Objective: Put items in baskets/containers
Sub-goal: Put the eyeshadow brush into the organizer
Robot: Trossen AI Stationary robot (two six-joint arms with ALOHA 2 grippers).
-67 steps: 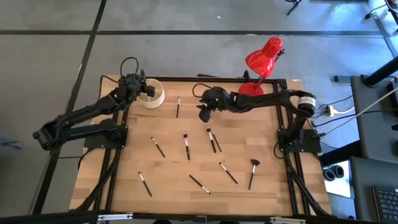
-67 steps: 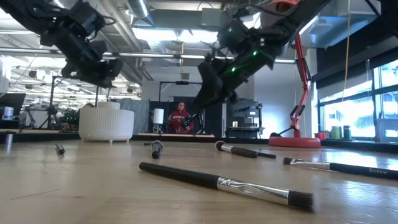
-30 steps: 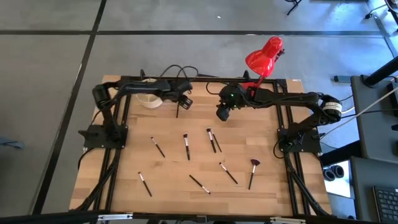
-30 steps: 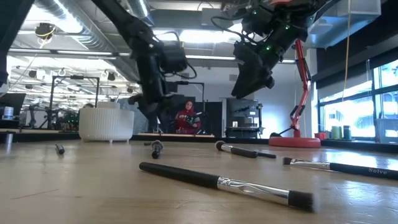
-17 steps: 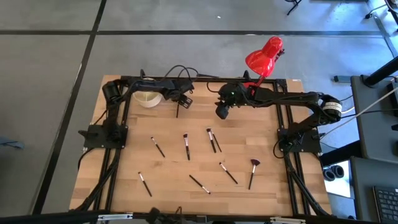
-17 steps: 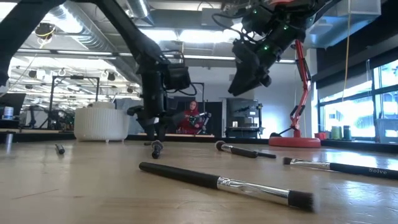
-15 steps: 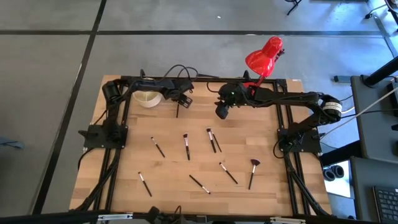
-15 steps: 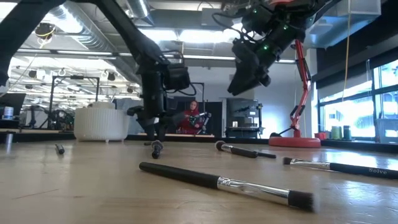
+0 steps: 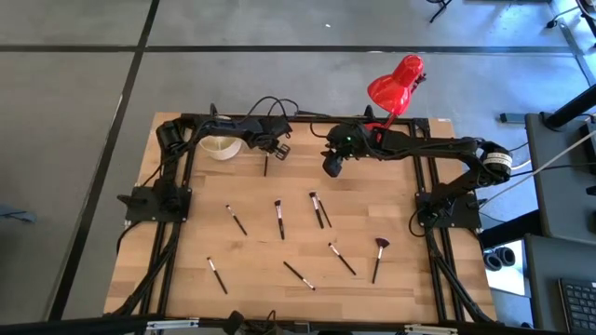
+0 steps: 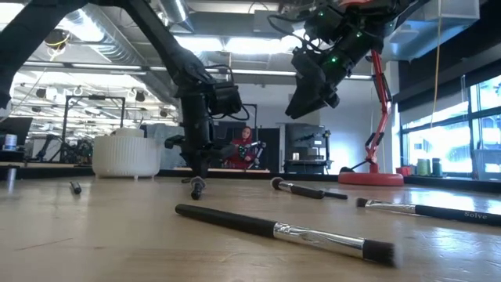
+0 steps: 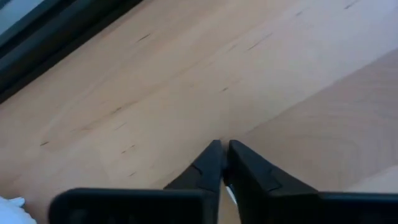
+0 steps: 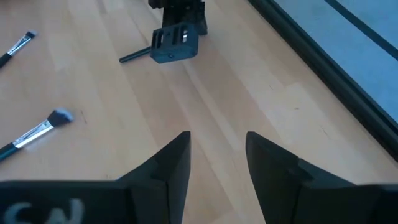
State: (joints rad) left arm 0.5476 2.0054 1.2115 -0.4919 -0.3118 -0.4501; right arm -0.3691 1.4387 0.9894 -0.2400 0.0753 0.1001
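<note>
1. The cream-white cup (image 9: 221,147) is sitting at the desk's (image 9: 186,251) far left corner, with a brush (image 9: 266,160) lying just to its right.
2. The left end effector (image 9: 269,150) is reaching down onto that brush's upper end; in the left wrist view its fingers (image 11: 205,167) are pinched narrow around a pale sliver, seemingly the brush.
3. Eight more brushes are lying scattered over the desk's middle and near half, among them a fan-headed brush (image 9: 377,258) toward the right.
4. In the low view, one brush handle (image 10: 454,212) is showing the word "Solve".
5. The right end effector (image 9: 331,168) is hovering near the red lamp (image 9: 391,93), fingers partly open, holding nothing.
</note>
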